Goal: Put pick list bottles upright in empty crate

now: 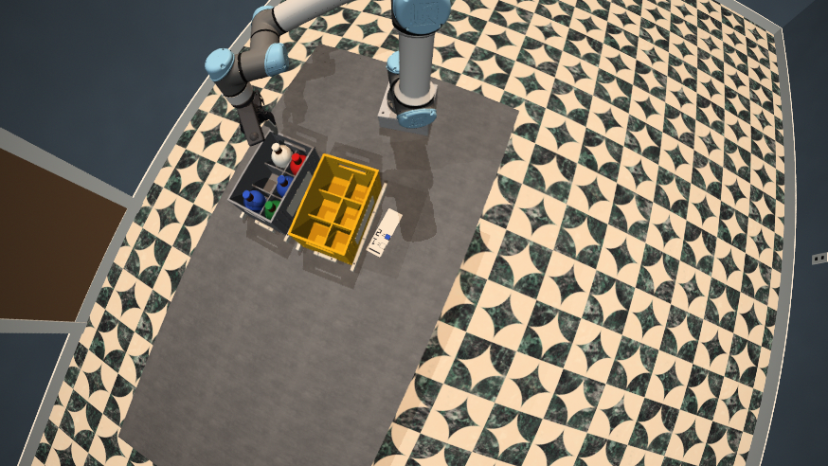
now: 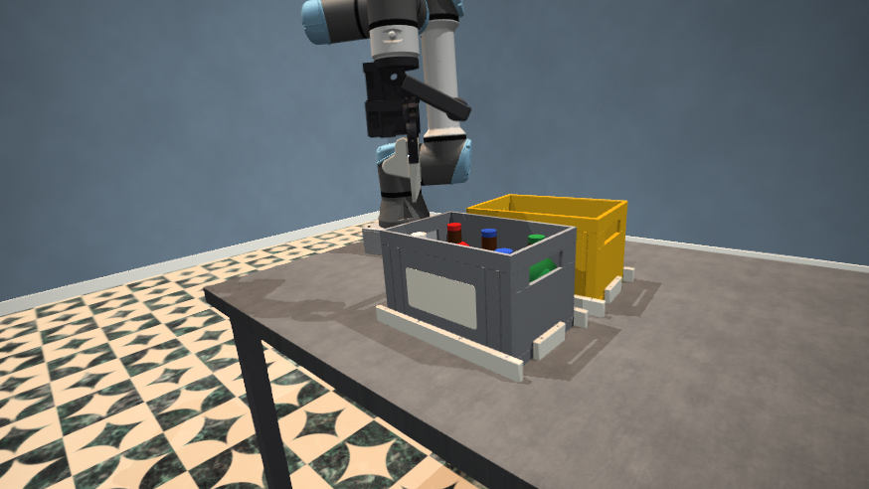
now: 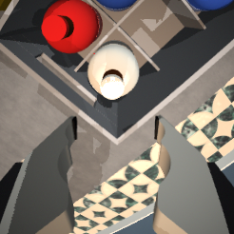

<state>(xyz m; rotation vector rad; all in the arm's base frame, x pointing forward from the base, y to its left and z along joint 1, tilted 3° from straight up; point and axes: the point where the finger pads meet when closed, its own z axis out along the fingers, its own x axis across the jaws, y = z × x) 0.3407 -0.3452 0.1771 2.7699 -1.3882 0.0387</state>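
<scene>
The grey crate (image 1: pixel 272 182) holds a white bottle (image 1: pixel 280 154), a red one (image 1: pixel 297 160), two blue ones (image 1: pixel 283 184) (image 1: pixel 253 199) and a green one (image 1: pixel 271 206), all upright. The yellow crate (image 1: pixel 334 204) beside it is empty. The pick list (image 1: pixel 385 232) lies on the table at the yellow crate's right side; its lines are too small to read. My gripper (image 1: pixel 259 134) (image 2: pixel 415 182) hangs above the grey crate's corner nearest the white bottle, well above the rim. In the wrist view its fingers stand apart with nothing between them, with the white bottle (image 3: pixel 113 71) and red bottle (image 3: pixel 70 26) just beyond.
Both crates sit between low white stops on the table (image 2: pixel 449 343). The robot base (image 1: pixel 408 110) stands at the table's far end. The table edge runs close to the grey crate's outer side, with floor below.
</scene>
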